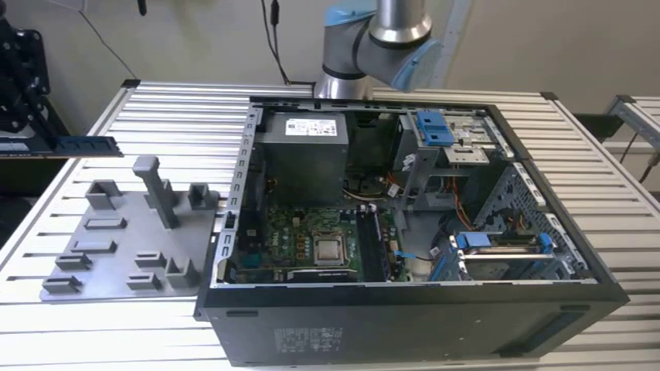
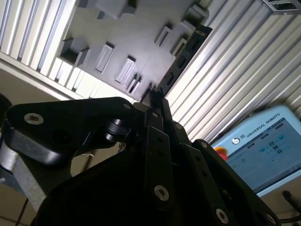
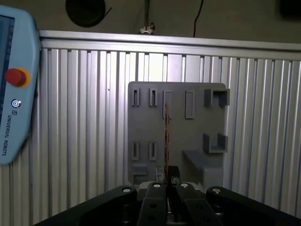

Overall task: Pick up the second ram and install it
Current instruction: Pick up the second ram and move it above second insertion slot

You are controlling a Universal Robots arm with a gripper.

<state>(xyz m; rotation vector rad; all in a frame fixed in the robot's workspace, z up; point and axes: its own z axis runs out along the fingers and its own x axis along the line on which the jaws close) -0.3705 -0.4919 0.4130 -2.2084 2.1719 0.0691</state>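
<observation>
The second ram (image 2: 181, 58) is being pinched by one end between the fingers (image 3: 173, 173); from so short a hold, slipping is being risked.

1. In the exterior view, the arm (image 1: 373, 35) shows a grey joint with blue caps above the table's (image 1: 154, 100) far edge.
2. In the first wrist view, the gripper (image 3: 167, 176) has its black fingers (image 3: 173, 172) pressed together on the second ram (image 3: 165, 136), which is held edge-on.
3. Black linkage bars spread back from the fingertips.
</observation>
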